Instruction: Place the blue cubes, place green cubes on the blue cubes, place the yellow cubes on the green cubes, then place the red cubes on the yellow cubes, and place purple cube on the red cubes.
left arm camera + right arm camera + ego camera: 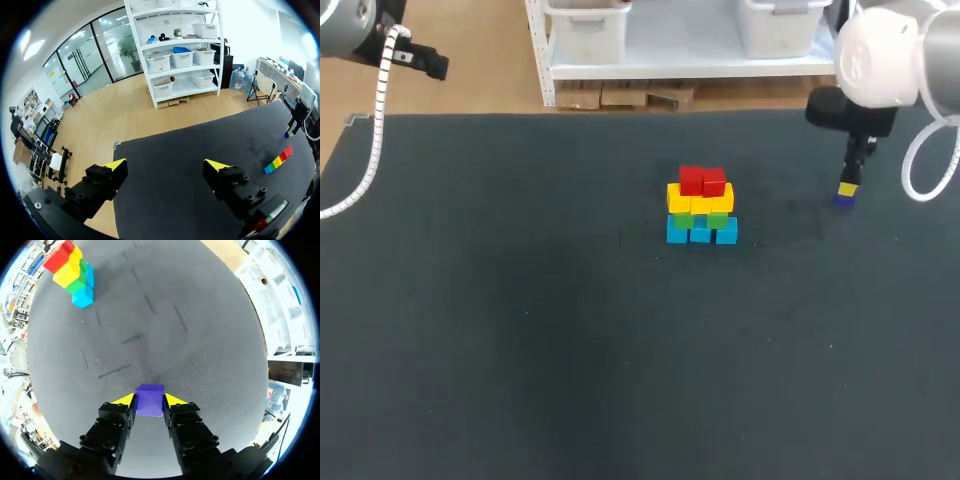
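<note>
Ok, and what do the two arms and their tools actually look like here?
Both arms have rounded shells: the left arm is grey-silver, the right arm white. A ribbed white cable runs off the left arm, and a smooth white cable loops beside the right. The left tool and right tool each have two blocky black bolted fingers with yellow wedge tips.

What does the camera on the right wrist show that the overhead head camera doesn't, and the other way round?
Only the right wrist view: both yellow-tipped fingers of the right gripper pressed against the sides of the purple cube. Only the head view: the left arm by the table's far left corner, and the front of the stack, with three blue cubes along its bottom. Both: that stack, red on top, standing apart from the gripper and its cube.
</note>
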Robot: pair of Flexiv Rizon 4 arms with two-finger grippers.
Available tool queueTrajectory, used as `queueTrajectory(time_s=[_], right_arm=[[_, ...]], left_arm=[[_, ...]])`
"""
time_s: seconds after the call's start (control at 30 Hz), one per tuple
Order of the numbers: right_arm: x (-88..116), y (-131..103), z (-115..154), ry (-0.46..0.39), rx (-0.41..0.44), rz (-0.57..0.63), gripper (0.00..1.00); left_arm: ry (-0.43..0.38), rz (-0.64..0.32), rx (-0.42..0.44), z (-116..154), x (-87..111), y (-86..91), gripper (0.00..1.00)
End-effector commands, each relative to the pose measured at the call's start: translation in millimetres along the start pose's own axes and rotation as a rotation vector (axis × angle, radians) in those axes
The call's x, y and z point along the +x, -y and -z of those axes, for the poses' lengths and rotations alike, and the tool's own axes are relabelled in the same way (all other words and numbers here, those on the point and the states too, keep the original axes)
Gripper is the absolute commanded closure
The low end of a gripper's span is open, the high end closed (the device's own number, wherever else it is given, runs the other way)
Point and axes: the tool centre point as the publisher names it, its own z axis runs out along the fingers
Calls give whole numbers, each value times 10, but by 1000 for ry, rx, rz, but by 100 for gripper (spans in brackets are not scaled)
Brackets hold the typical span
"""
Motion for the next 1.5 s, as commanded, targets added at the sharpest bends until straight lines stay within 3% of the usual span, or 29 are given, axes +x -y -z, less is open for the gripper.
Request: queueTrajectory(time_s=[0.03, 0.23, 0.5, 1.03, 1.5], right_arm=[[24, -99, 104, 8, 20, 1, 100], [8, -98, 237, 37, 24, -7, 100], [-154, -135, 743, 108, 45, 15, 100], [-815, -492, 1644, 153, 58, 234, 100], [-1284, -939, 1865, 179, 48, 318, 100]], left_arm=[[1, 0, 3, 2, 2, -7, 0], [1, 0, 3, 2, 2, -7, 0], [1, 0, 3, 2, 2, -7, 0], [1, 0, 3, 2, 2, -7, 0], [1, 0, 3, 2, 2, -7, 0]])
